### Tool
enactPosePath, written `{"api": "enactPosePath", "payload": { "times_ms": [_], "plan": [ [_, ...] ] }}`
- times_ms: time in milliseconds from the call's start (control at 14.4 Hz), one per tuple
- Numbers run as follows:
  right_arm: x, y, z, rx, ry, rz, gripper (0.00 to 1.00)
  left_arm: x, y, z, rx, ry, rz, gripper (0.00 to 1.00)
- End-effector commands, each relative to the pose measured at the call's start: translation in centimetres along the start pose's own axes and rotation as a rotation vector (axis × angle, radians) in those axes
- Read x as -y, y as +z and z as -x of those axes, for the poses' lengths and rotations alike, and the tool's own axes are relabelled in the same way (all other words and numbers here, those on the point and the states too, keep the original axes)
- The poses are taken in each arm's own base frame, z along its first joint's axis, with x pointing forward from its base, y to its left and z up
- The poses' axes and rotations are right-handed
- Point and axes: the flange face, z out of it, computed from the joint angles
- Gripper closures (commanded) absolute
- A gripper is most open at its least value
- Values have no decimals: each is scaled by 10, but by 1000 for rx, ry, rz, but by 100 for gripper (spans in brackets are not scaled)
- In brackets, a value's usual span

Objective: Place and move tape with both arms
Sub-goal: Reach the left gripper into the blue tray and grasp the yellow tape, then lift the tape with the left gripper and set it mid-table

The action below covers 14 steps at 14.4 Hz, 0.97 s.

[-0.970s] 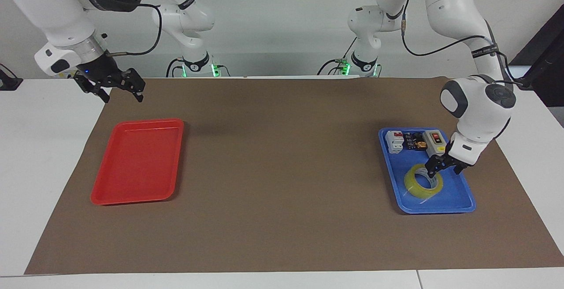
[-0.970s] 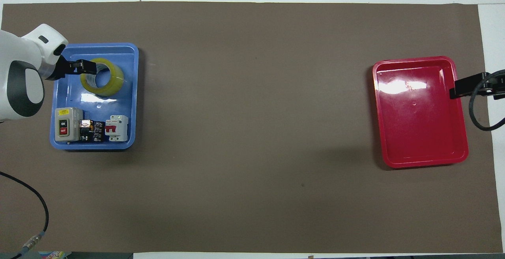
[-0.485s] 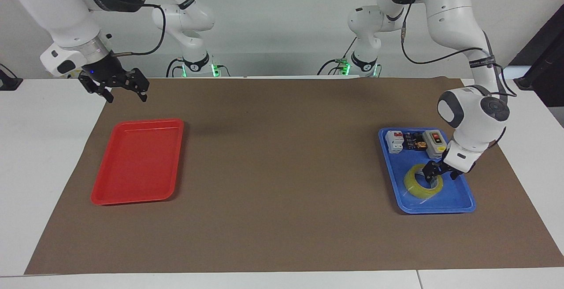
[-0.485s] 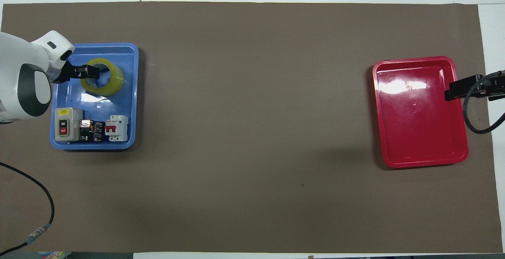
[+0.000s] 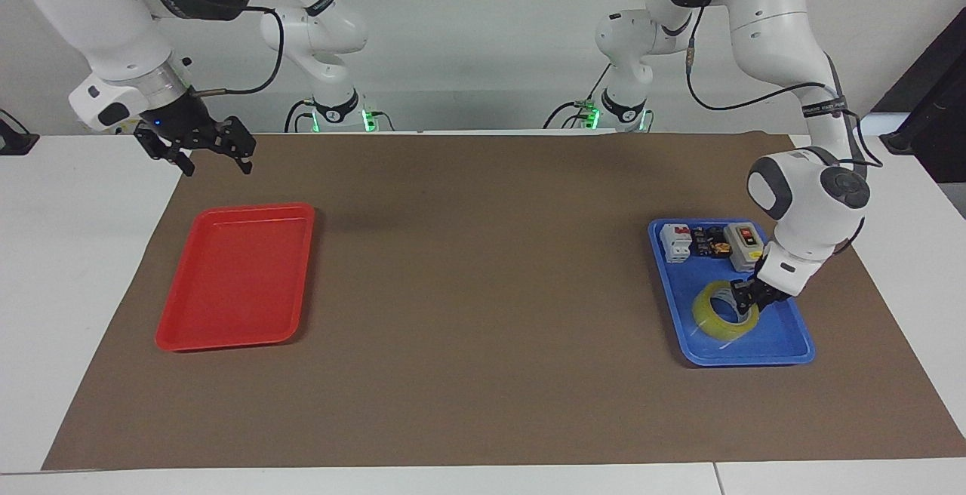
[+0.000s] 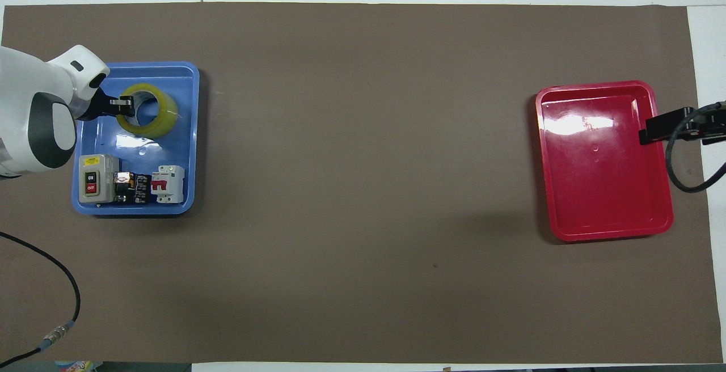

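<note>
Tape (image 5: 723, 315) lay in blue tray (image 5: 785, 348); left gripper (image 5: 742, 300), spread wide a second earlier, was closing on its wall. Right gripper (image 5: 217, 157) waited released over mat (image 5: 483, 374) near red tray (image 5: 234, 329).

Two trays, one at each end

We see the tape (image 5: 724, 315) in the left arm's tray (image 5: 785, 348), farther out than the switchgear (image 5: 709, 243); the other tray (image 5: 234, 276) sits at the right arm's end.
</note>
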Motion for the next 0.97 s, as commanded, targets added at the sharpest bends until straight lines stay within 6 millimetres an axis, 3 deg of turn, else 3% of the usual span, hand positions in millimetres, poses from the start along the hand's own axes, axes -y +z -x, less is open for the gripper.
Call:
{"api": "enactPosePath", "payload": {
  "times_ms": [0,208,347,485,624,762,901],
  "plan": [
    [1,-1,8,-16,-25,-17,0,-2,-28,9,44,11,1,100],
    [1,0,7,-18,-25,-16,0,-7,-89,11,82,13,12,100],
    [0,0,7,-16,-23,-17,0,-37,-115,14,96,29,19,100],
    [-3,-1,6,-24,-17,-16,0,-94,-112,19,99,-24,18,100],
    [-21,-4,2,-61,12,-13,0,-163,-101,36,82,-76,22,100],
    [-48,-4,4,-78,55,-11,0,-244,-89,55,45,-130,37,100],
    [-64,-1,8,-72,64,-12,0,-319,-91,77,31,-146,51,100]
  ]
}}
